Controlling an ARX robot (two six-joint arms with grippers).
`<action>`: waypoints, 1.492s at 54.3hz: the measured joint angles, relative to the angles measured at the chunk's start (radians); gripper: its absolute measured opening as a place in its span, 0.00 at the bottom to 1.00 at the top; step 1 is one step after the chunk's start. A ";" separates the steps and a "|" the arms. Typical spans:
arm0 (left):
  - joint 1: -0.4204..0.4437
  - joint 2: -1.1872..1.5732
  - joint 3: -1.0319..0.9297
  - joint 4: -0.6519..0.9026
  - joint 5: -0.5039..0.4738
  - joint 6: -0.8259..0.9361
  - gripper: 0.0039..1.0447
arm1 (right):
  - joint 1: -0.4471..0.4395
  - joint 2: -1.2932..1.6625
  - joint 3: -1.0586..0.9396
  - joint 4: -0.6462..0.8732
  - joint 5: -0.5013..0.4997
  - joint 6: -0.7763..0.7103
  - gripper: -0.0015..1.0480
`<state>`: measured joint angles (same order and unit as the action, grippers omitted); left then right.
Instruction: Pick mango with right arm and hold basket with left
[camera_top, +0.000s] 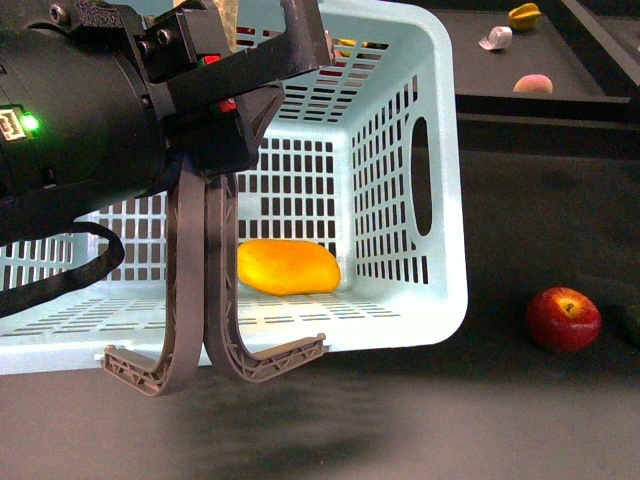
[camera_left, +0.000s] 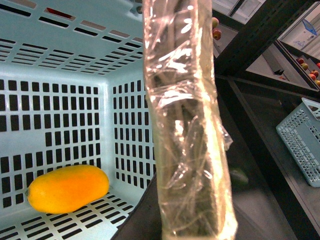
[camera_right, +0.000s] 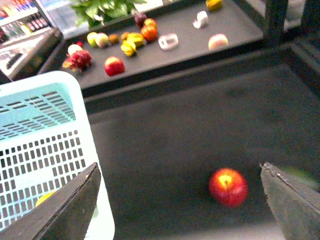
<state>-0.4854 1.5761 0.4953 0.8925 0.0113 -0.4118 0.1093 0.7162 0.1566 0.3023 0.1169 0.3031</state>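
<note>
The mango (camera_top: 288, 267) lies yellow-orange and oval on the floor of the light blue basket (camera_top: 440, 180), near its right wall. It also shows in the left wrist view (camera_left: 67, 188). My left gripper (camera_top: 215, 358), on the bulky black arm with the green light, is shut; its grey fingers hang together in front of the basket's near edge. In the left wrist view its tape-wrapped fingers (camera_left: 182, 115) stand beside the basket's wall (camera_left: 60, 100). My right gripper (camera_right: 185, 210) is open and empty over the dark table, right of the basket (camera_right: 45, 145).
A red apple (camera_top: 563, 318) lies on the table right of the basket, between my right fingers in the right wrist view (camera_right: 228, 186). A back shelf holds several fruits (camera_right: 125, 42), a yellow star fruit (camera_top: 524, 15) and a peach (camera_top: 533, 84). Another basket (camera_left: 305, 140) stands further off.
</note>
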 joint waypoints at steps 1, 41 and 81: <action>0.000 0.000 0.000 0.000 0.000 0.000 0.08 | -0.002 0.006 -0.020 0.068 -0.008 -0.023 0.87; -0.001 -0.001 0.000 0.000 0.000 -0.001 0.08 | -0.108 -0.318 -0.152 0.096 -0.116 -0.299 0.02; -0.001 -0.001 0.000 0.000 0.000 0.000 0.08 | -0.108 -0.587 -0.151 -0.180 -0.117 -0.299 0.02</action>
<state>-0.4866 1.5749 0.4953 0.8925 0.0116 -0.4122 0.0013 0.1291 0.0059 0.1219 0.0002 0.0040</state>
